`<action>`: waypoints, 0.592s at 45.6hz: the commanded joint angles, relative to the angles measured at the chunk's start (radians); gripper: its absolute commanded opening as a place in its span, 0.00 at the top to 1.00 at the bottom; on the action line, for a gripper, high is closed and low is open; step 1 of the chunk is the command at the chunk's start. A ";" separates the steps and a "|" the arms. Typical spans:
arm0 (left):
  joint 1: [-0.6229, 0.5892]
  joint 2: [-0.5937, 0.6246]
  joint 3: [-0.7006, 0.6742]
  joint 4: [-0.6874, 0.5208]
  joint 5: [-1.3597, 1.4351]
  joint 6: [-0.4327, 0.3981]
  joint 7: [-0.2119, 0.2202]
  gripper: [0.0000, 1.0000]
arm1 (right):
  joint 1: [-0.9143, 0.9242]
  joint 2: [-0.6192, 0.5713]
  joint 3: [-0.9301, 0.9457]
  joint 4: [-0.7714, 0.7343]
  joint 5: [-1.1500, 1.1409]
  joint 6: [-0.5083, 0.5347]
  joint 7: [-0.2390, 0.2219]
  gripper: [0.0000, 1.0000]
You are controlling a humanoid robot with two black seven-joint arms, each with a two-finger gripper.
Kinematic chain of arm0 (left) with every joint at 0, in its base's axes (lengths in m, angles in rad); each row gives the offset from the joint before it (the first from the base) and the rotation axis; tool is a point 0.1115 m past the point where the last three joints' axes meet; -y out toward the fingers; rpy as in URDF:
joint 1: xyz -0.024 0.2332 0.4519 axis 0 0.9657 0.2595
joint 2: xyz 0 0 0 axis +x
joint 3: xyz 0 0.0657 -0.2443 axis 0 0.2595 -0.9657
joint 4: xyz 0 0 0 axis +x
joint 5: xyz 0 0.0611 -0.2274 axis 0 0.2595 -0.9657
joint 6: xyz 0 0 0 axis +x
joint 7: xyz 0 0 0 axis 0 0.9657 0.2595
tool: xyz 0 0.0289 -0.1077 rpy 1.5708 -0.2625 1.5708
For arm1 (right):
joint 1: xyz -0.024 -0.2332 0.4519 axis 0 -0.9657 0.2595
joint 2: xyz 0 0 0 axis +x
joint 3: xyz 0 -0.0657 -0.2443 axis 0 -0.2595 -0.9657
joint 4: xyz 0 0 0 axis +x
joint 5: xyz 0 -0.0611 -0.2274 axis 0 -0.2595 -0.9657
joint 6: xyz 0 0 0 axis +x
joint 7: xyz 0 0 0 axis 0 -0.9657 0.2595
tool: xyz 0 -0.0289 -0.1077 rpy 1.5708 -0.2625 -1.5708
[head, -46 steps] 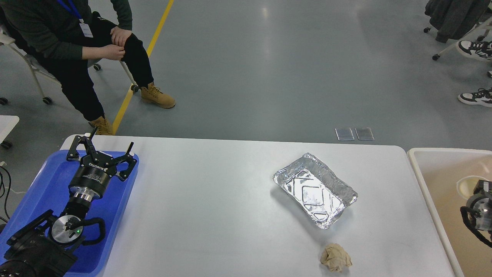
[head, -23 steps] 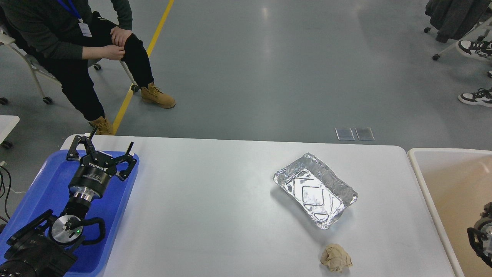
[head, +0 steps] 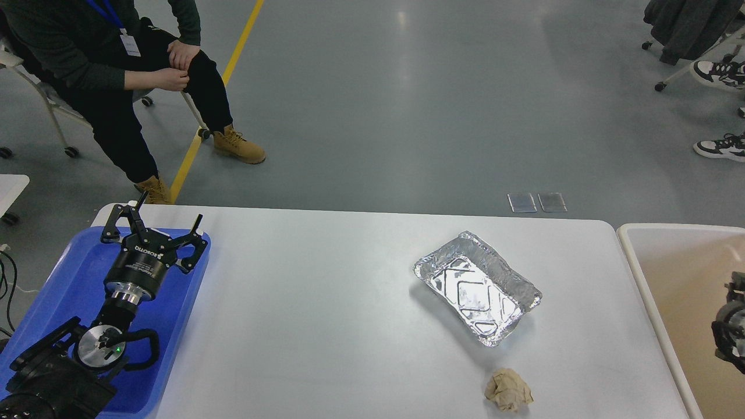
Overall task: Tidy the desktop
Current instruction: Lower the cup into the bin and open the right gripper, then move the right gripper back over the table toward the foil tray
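Nearest me on the white desktop [head: 326, 326] sits a crumpled brown paper ball [head: 508, 391], and just beyond it, apart from it, an empty foil tray [head: 477, 287]. Far left of the foil tray, my left gripper [head: 160, 224] hangs over the blue tray [head: 70, 273], jaws spread wide and empty. Right of the foil tray, over the beige bin [head: 669, 262], only my right arm's edge shows, so I can't tell its jaws.

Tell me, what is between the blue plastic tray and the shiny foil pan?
Nothing. In the head view, only bare white desktop stretches between the blue plastic tray and the crinkled silver foil pan.
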 commanded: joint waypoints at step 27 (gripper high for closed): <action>-0.001 0.000 0.000 0.000 0.000 -0.001 0.002 0.01 | 0.851 -0.269 -0.883 0.676 -0.138 0.001 -0.003 0.00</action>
